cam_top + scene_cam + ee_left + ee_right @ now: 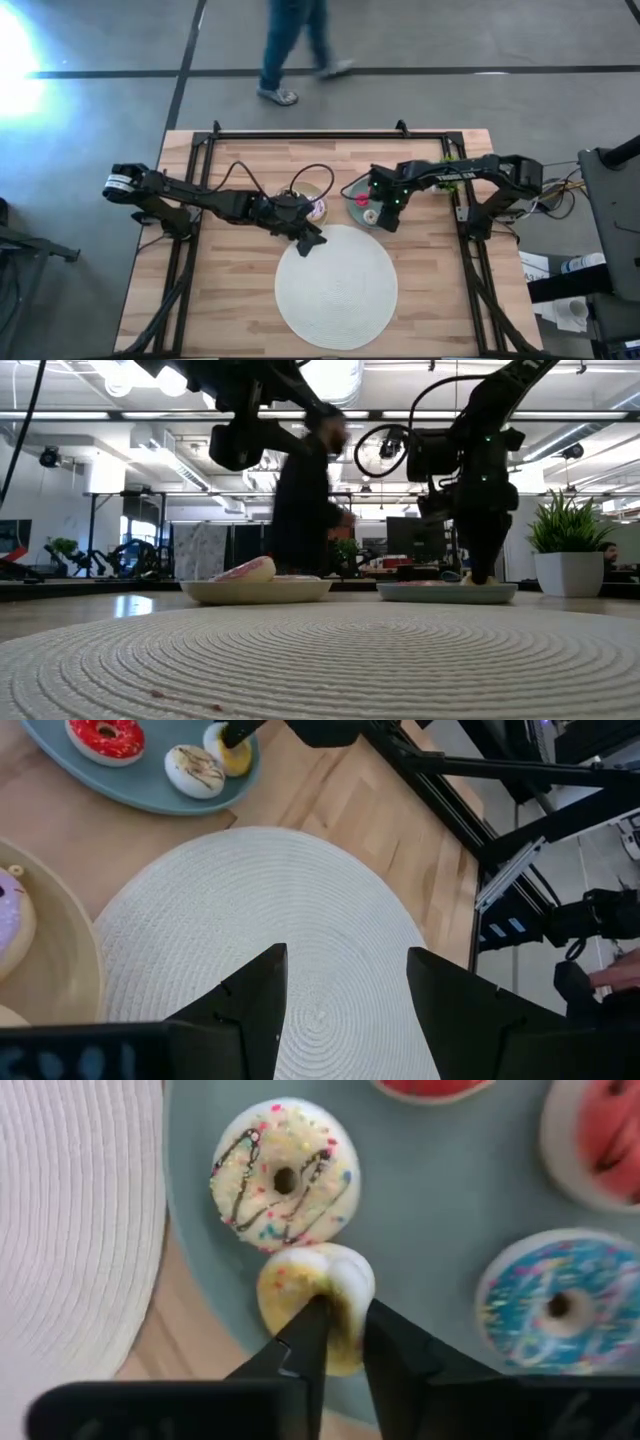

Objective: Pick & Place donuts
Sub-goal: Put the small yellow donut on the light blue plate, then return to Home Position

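**Operator:** What was the right gripper [338,1335] doing at that moment?

**Technician:** You had its fingers pinched on a yellow mini donut [318,1302], one finger through or against the ring's rim. The donut stood on edge at the near lip of the teal plate [440,1210], so the grip was probably by the ring wall rather than flat across. Whether you were lifting it or setting it down could not be judged.

**Operator:** What lay beside it?

**Technician:** A cream sprinkled donut [286,1172] touched the held one. A blue donut [552,1310] sat near on the same plate, with red ones farther along the rim.

**Operator:** And the left gripper [345,995]?

**Technician:** You kept it partly open and empty, hovering above the white mat [300,920], likely so it stayed out of the right arm's path. The beige plate [70,970] with a pale pink donut [12,920] lay just beside that mat.

**Operator:** Anything beyond the table?

**Technician:** A person [295,50] walked across the floor, well apart from both arms.
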Controlling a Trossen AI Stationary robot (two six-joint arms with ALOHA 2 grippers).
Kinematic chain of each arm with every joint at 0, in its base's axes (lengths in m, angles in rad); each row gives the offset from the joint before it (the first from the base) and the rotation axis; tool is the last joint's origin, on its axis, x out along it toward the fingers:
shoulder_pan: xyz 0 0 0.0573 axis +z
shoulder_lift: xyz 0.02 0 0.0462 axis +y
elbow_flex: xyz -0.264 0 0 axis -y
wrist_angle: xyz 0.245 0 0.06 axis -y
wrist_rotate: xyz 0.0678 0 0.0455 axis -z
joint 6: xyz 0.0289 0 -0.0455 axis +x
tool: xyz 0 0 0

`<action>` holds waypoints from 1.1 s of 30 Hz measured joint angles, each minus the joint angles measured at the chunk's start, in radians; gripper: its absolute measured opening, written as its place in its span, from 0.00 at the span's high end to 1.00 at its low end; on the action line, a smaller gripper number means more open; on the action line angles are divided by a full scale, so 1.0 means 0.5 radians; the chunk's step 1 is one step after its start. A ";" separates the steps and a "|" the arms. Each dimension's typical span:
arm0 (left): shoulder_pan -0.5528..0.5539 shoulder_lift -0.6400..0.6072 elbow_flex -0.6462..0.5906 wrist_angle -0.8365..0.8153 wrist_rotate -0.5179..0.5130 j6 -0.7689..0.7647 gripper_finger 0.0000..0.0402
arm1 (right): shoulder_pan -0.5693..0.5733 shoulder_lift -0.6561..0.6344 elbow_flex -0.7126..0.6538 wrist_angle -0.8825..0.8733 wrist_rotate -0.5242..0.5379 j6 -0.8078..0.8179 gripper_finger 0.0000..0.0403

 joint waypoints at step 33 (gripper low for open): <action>-0.362 -0.196 0.000 -0.490 -0.287 0.030 0.55 | 0.490 -1.276 -0.297 -0.042 0.368 0.361 0.57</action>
